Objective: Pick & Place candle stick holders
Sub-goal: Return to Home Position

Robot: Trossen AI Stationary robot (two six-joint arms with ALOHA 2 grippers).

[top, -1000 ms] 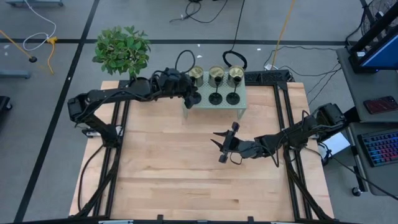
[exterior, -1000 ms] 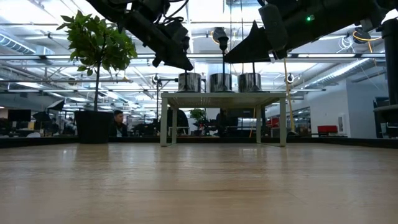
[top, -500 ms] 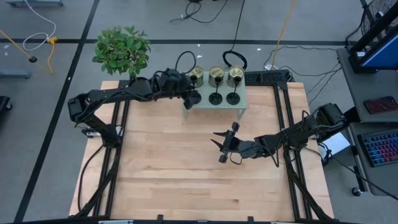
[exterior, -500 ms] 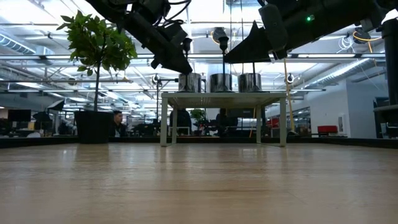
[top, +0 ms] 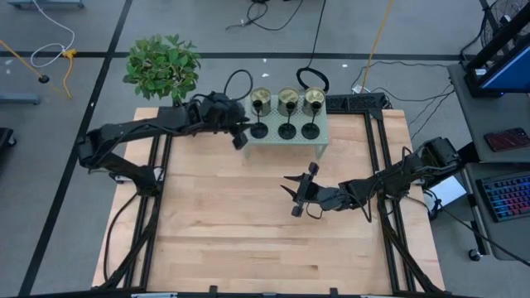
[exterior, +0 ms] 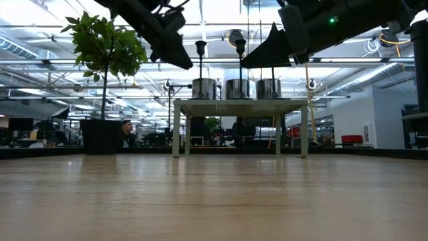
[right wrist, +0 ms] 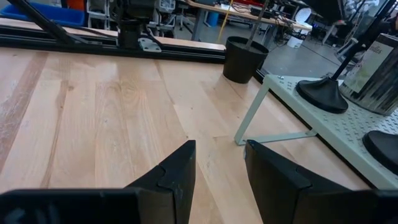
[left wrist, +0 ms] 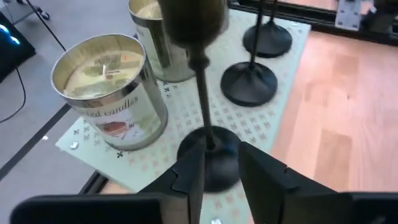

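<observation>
Shelf [left wrist: 177, 115] is a small pale-green perforated plate on thin legs, set at the far edge of the wood-plank table [top: 248, 240]. It carries two rows of three. At the back are silver-coloured tins [top: 287, 100] — round, shiny, labelled, with wax and a wick visible in the one nearest the left wrist camera. In front are black candle holders [top: 286, 130], matte, with a flat round base, thin stem and small cup on top. All six are upright, rows lined up, with the holders close to the shelf's front edge

Left gripper [top: 238, 137] sits just off the shelf's left end, fingers [left wrist: 189, 177] spread and gripping nothing. The nearest holder's base shows through the gap

Right gripper [top: 292, 195] hangs over mid-table, well apart from the shelf, fingers [right wrist: 177, 171] parted too, empty — bare planks all round it

Leafy plant [top: 161, 64] in a black pot [right wrist: 242, 59] stands by the table's far left corner
</observation>
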